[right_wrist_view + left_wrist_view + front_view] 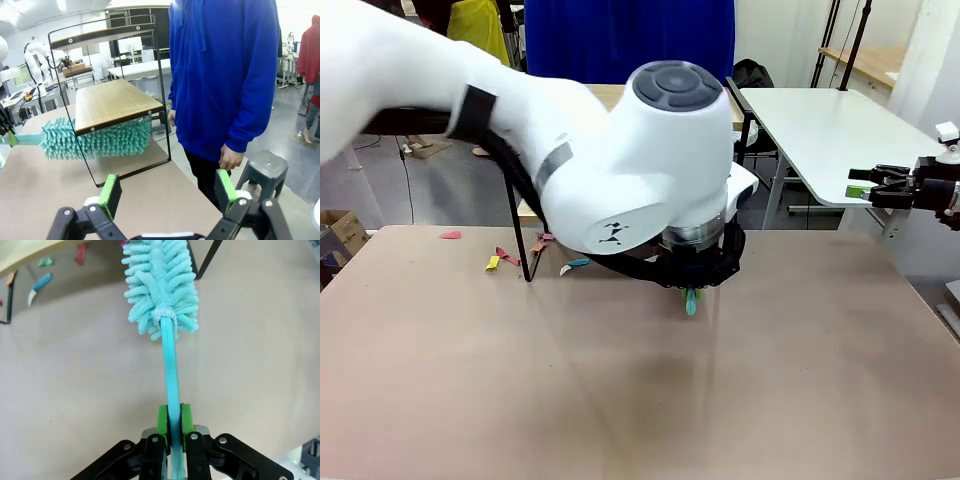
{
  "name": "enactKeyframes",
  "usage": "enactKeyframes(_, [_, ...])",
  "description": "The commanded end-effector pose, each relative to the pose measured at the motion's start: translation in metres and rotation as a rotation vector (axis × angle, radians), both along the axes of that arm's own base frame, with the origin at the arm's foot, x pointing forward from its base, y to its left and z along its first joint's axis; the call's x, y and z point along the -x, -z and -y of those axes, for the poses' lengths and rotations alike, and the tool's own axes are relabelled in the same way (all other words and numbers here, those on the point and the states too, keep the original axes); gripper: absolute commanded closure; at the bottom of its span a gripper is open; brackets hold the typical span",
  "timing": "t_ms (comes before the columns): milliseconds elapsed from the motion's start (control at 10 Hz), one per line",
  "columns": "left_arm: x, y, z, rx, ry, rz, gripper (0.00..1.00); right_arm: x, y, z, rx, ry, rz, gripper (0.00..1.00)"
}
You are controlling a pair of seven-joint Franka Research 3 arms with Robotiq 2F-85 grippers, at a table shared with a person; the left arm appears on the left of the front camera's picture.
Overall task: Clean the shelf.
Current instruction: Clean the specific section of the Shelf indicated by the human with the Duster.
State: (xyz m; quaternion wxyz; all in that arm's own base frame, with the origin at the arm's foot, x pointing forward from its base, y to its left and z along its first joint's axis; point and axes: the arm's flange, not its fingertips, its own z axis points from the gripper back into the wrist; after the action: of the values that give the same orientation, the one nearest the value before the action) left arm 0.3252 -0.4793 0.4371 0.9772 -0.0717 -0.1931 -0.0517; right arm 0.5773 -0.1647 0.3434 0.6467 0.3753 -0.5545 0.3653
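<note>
Front view, left to right: coloured scraps [505, 257] lie on table [470, 400] at 10 o'clock from centre. One black leg of shelf [517, 230] stands just beside them, foot on table. Most of the frame is hidden behind left arm [620, 160], which crosses from 9 o'clock to centre. Left claw [692, 288] points down under the wrist, with a teal stub of duster [691, 303] showing at its tips. Right claw [865, 186] hangs at 3 o'clock by the frame edge, well apart from shelf, tips toward 9 o'clock.

Left wrist view: shelf board edge at 11 o'clock, scraps just below it. Left claw at 6 o'clock is clamped narrow on the duster handle, green pads [162, 417] pressed to both sides. Handle runs up to 12 o'clock. The fluffy head is over the table, with a black shelf leg near it at 1 o'clock.

Right wrist view: duster head at 9 o'clock, reaching through the frame just under the lower board; contact with the board cannot be told. Shelf stands on table at 10 to 11 o'clock. Person [225, 75] in blue hoodie stands at 1 o'clock, just beyond shelf. Stool [265, 170] at 4 o'clock. Right claw at 6 o'clock is spread wide.
</note>
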Motion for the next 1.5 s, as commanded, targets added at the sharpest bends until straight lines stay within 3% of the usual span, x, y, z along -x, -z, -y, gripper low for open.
enactKeyframes(0, [-0.021, 0.011, 0.031, 0.013, -0.025, 0.007, 0.87, 0.001, -0.003, -0.003, 0.005, -0.003, 0.014, 0.0])
enactKeyframes(500, [-0.051, 0.053, 0.02, 0.011, -0.063, -0.152, 0.87, 0.001, -0.003, -0.003, 0.005, -0.003, 0.014, 0.0])
enactKeyframes(600, [-0.049, 0.054, 0.024, -0.012, -0.043, -0.078, 0.87, 0.001, -0.003, -0.003, 0.005, -0.003, 0.014, 0.0])
enactKeyframes(800, [-0.052, 0.061, 0.023, -0.009, -0.056, -0.109, 0.87, 0.001, -0.003, -0.003, 0.005, -0.003, 0.014, 0.0])
enactKeyframes(1400, [-0.079, 0.084, -0.101, -0.15, -0.127, -0.234, 0.87, 0.001, -0.003, -0.003, 0.005, -0.003, 0.014, 0.0])
